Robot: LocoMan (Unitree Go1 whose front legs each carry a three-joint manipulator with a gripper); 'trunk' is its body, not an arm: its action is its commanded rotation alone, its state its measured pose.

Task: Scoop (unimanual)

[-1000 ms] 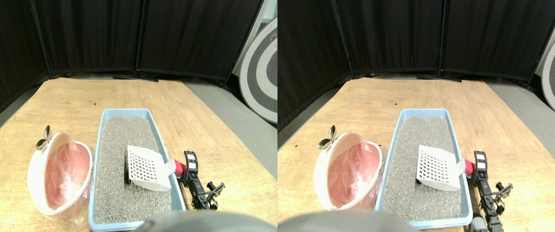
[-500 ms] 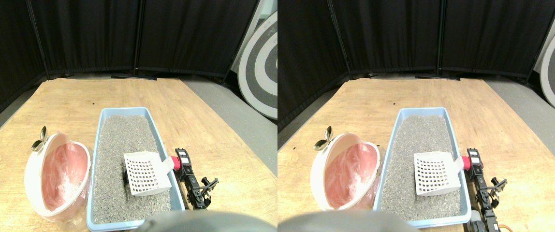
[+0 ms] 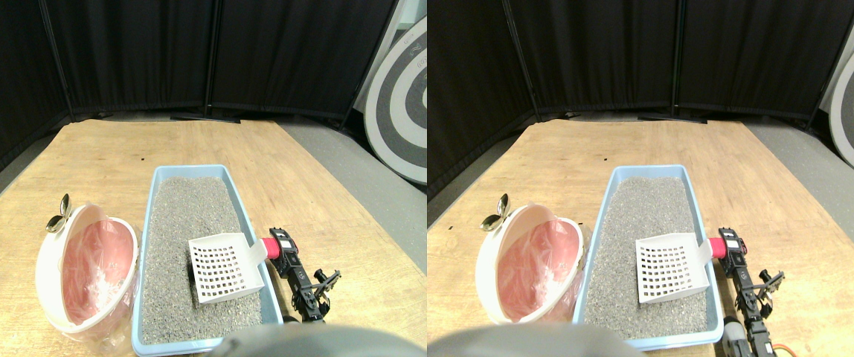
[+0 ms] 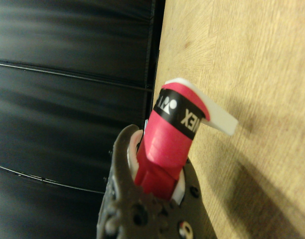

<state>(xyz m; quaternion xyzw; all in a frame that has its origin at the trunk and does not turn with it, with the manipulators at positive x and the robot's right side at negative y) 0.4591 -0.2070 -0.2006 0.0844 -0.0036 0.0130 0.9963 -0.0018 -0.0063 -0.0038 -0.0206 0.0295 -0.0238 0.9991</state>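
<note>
In the stereo view, my right gripper (image 3: pixel 279 248) is gripping the red-wrapped handle (image 3: pixel 271 248) of the white slotted scoop (image 3: pixel 224 268), which is lying on the grey litter (image 3: pixel 189 245) in the blue tray (image 3: pixel 146 245), beside the pink-lined bin (image 3: pixel 88 275).

In the wrist view, the jaws are clamping the red wrap (image 4: pixel 165 149); its black band is showing "EX".

White slotted scoop (image 3: pixel 225 269) resting on grey litter (image 3: pixel 189 223) in blue tray (image 3: pixel 146 245), red handle (image 3: pixel 272 248) at right gripper (image 3: pixel 283 245), pink-lined white bin (image 3: pixel 85 271) beside tray, wooden table (image 3: pixel 100 163), striped disc (image 3: pixel 397 104)
</note>
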